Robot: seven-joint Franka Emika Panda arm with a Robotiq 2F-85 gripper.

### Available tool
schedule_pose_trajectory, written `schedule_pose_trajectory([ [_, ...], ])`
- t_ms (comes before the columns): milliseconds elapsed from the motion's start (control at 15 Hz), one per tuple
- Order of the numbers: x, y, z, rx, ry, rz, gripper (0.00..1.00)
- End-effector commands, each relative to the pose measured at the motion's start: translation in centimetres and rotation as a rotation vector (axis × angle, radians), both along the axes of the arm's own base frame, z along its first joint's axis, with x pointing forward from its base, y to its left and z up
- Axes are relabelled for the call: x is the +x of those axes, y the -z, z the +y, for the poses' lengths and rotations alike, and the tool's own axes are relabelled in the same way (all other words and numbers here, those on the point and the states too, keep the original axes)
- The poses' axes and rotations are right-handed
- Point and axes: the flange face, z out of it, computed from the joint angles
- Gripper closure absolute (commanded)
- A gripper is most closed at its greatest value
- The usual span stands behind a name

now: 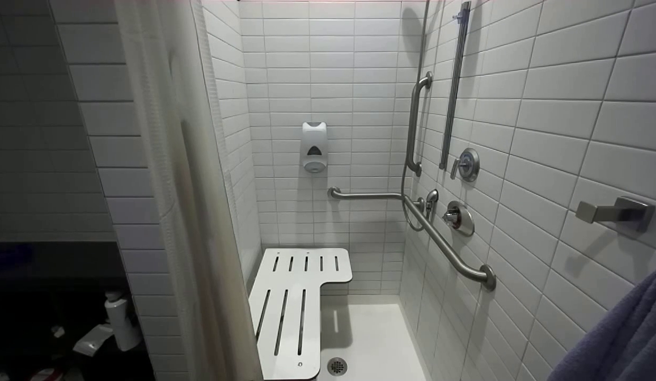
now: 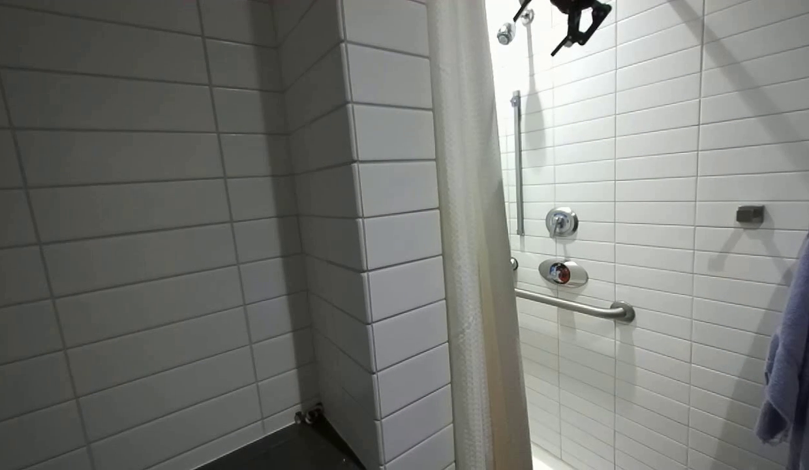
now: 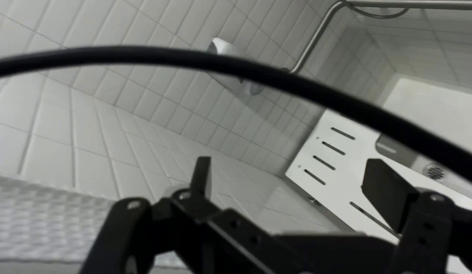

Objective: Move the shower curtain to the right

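- Gripper (image 3: 290,169): open, jaws well apart, nothing between them. Sits high, at the top edge of an exterior view, right of the shower curtain (image 2: 475,235); looks apart from it, depth hard to judge.
- Curtain: hangs bunched in vertical folds at the left side of the shower stall (image 1: 378,338), beside the tiled wall end (image 2: 401,241). Textured strip of it shows at left in the wrist view, outside the jaws.
- Progress (my call): nothing done yet; curtain sits left, stall uncovered, no grip. Left to do: reach the curtain, close on it, draw it right, let go.
- Black cable (image 3: 236,67) crosses the wrist view, hides part of it.
- Around: slatted shower seat (image 1: 292,317) just beyond the curtain, partly hidden by it; soap dispenser (image 1: 314,147) on the far wall (image 1: 280,69); grab bar (image 1: 436,237) at right; purple towel (image 1: 624,333) near right; white bottle (image 1: 123,324) near left, in the dark.
- In the way, likely: seat could snag the lower folds; towel may crowd the arm further right.
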Motion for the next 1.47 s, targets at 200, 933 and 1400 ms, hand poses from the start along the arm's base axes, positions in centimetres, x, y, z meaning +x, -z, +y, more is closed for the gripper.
schedule_pose_trajectory([
  [200, 2.4, -1.7, 2.4, 0.244, -0.047, -0.275, 0.00],
  [933, 7.4, 2.3, -1.6, 0.322, 0.320, -0.205, 0.00],
  [1400, 7.7, 3.5, -2.0, 0.331, 0.314, -0.199, 0.00],
])
